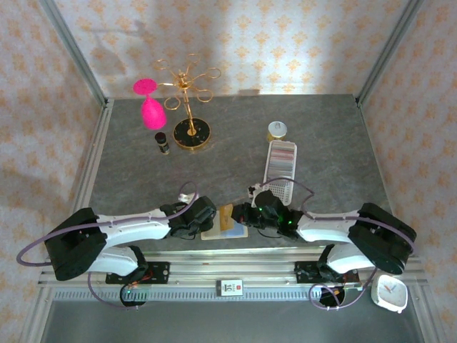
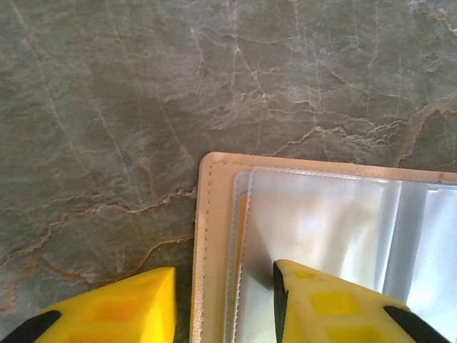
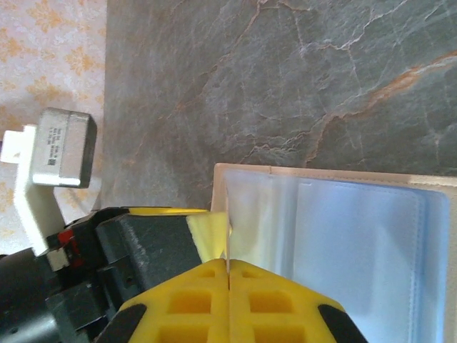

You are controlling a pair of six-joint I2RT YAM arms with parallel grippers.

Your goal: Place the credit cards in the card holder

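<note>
One card holder [image 1: 227, 224] is lying open at near edge of table [image 2: 107, 107]. Left gripper [image 2: 221, 289], fingers half-spread, is straddling its cover edge: should be pinning it flat. Right gripper [image 3: 228, 275] is pinching clear sleeve leaf tight: should be lifting gently, opening pocket without tearing.

Bright overhead light, soft shadows, sharp focus

Open table [image 1: 321, 143] stretches beyond the card holder [image 1: 226, 223], with the white tray [image 1: 280, 166] and gold stand [image 1: 189, 107] farther back.
</note>
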